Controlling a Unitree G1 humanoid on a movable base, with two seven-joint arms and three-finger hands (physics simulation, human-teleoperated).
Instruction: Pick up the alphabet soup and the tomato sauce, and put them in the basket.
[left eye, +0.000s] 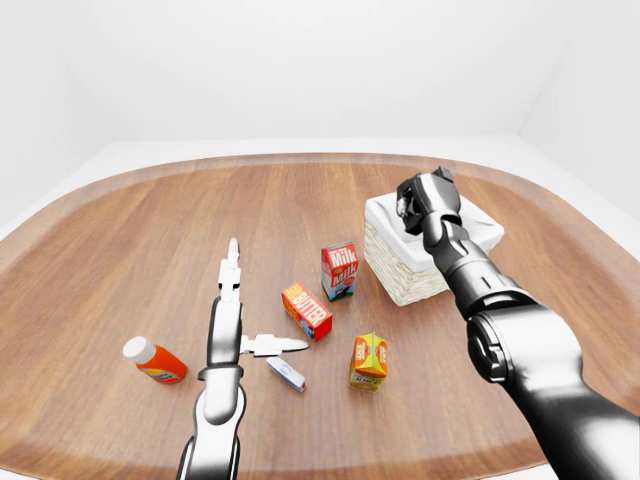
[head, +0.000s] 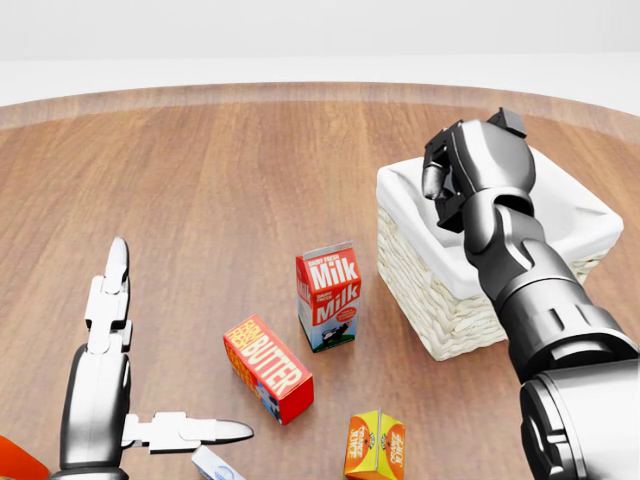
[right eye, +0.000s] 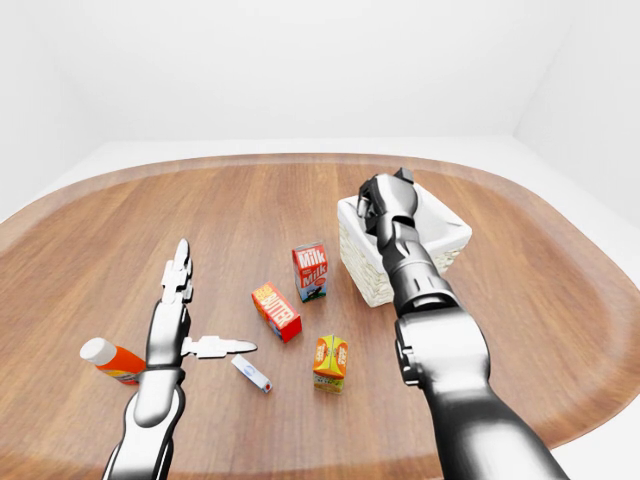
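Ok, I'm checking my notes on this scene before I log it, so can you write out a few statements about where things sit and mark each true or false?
1. The milk carton stands upright on the table. True.
2. The butter box lies inside the basket. False: it lies on the table, left of the basket in the head view.
3. The right hand is above the basket. True.
4. The left hand is closed round the orange bottle. False: its fingers are spread open and hold nothing; the bottle lies apart, to its left.
5. The orange juice carton is on top of the milk carton. False: it stands on the table, nearer the bottom of the view.
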